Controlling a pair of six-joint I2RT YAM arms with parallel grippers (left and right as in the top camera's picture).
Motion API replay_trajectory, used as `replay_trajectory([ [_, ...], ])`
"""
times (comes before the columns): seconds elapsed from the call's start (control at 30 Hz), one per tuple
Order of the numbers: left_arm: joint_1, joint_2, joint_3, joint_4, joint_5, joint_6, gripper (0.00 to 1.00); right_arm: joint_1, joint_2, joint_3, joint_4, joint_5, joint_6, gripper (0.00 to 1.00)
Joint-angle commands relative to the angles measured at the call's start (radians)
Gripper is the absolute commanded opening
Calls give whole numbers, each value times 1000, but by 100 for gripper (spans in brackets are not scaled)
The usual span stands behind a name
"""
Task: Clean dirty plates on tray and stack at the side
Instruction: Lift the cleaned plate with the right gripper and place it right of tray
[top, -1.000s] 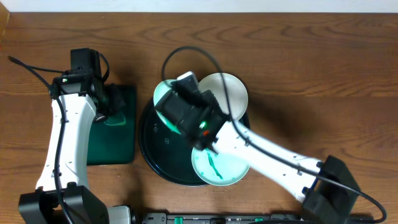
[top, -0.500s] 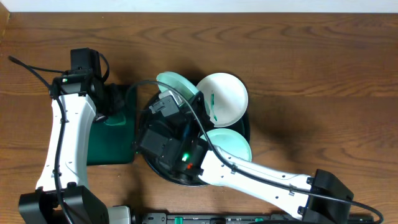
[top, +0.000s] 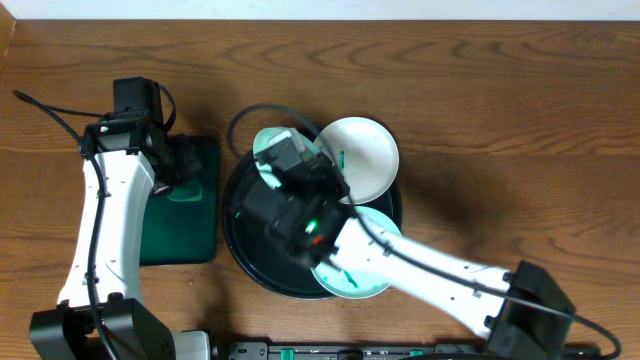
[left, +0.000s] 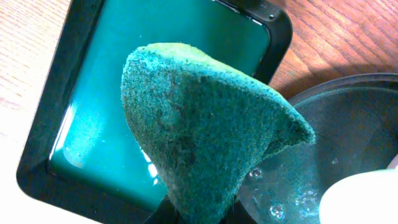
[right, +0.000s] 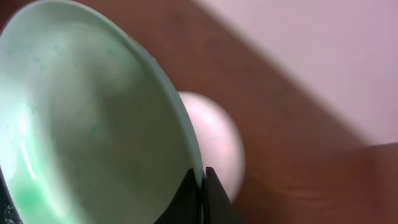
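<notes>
Right gripper (right: 203, 175) is clamped tight on the rim of the tinted plate (right: 93, 124), both fingers pinching the edge from either side, and that plate is tipped up steeply, its pale green-washed face turned to the wrist camera. From overhead it sits at the far left of the round tray (top: 236, 238), half hidden under the right wrist; whether its low edge touches the tray, I can't tell. Just beside it, at the tray's far right, lies the white plate (top: 368, 150), clean-looking but for a short teal streak (top: 340, 160) near its left edge, and it hangs out over the tray's rim. The third plate (top: 368, 278) is at the near right of the tray, partly under the right arm, with a teal smear across it. Over on the left, the left gripper (top: 178, 165) hangs above the small tray (top: 185, 238), closed on a dark green sponge (left: 199, 124) that bulges into a folded cone and fills much of the wrist view, hiding the fingers themselves. Below the sponge, teal liquid (left: 124, 93) shines in the small tray's well. The small tray sits just beside the round tray's left rim, both on the brown wooden worktop (top: 500, 90). The two arms are apart, each over its own tray.
</notes>
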Motion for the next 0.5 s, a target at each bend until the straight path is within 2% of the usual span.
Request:
replay_trajectory([
  [0.0,4,-4,1,1,-13,18,7,-142,-135,23,18,-474,40,1],
  [0.17,4,-4,1,0,-13,18,7,-406,-253,24,-16,-842,45,1],
  [0.23,4,-4,1,0,-13,17,7,-563,-301,24,-66,-962,70,1],
  [0.33,4,-4,1,0,-13,17,7,-789,-340,24,-165,-1044,70,1],
  [0.47,4,-4,1,0,-13,17,7,-993,-341,10,-275,-1041,68,1],
])
